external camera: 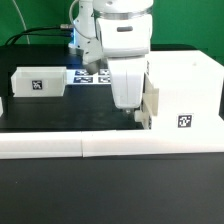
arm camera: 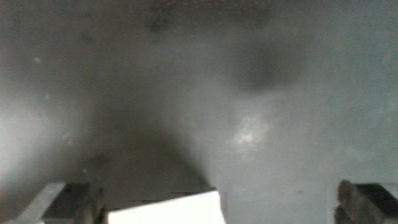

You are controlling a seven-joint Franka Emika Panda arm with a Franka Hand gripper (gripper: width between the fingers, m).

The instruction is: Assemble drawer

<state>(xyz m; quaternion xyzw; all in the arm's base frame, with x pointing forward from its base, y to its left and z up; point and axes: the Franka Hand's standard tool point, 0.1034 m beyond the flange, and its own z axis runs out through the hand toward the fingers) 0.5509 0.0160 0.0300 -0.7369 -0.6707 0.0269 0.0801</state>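
Wrist view: blurred grey surface [arm camera: 196,90]; tool [arm camera: 210,203] fingers [arm camera: 54,205] cropped, apart.

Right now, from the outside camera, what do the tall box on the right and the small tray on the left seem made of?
The tall box looks like white plastic, matt finish: even colour, smooth faces, crisp edges, no grain; painted board remains possible. The small tray looks the same: thin white walls, no shine.
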